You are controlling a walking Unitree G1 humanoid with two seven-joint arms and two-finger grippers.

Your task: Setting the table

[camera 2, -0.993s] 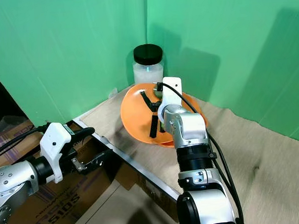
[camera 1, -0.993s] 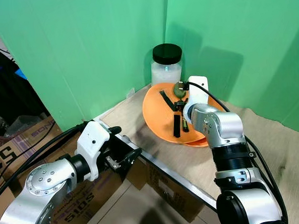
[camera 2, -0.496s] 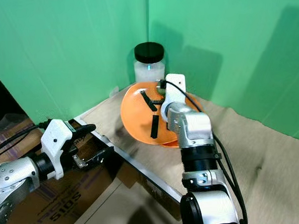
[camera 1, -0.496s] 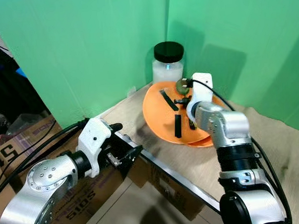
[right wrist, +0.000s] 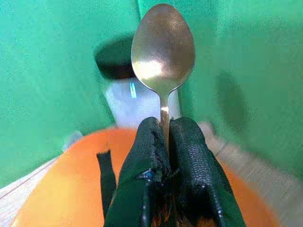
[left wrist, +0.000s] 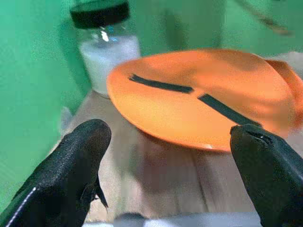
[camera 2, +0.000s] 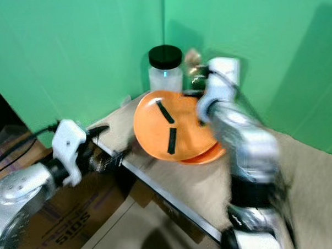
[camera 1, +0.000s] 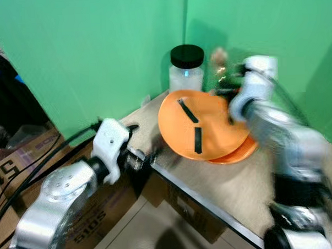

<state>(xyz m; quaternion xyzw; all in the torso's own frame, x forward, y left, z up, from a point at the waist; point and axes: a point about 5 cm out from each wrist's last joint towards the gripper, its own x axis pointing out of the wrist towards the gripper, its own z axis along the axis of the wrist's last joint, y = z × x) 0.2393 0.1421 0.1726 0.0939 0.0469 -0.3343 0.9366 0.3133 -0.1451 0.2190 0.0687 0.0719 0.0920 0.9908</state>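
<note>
Two orange plates [camera 1: 210, 131] lie stacked on the wooden table, the upper one tilted, with two black strips [camera 1: 197, 139] on it. My right gripper [right wrist: 165, 126] is shut on the handle of a metal spoon [right wrist: 163, 45], whose bowl points up. It hangs in the air above the far edge of the plates, blurred by motion, beside the jar. My left gripper [left wrist: 170, 137] is open at the table's near-left edge, facing the plates [left wrist: 199, 104], with nothing between its fingers.
A clear jar [camera 1: 186, 71] with a black lid and white contents stands in the corner behind the plates. Green walls close off the back. The table has a metal front edge [camera 1: 207, 191]. Cardboard boxes [camera 1: 16, 164] sit on the floor at left.
My right arm has swung up and to the right, lifting the spoon off the plate into the air. My left gripper has edged closer to the table's edge.
</note>
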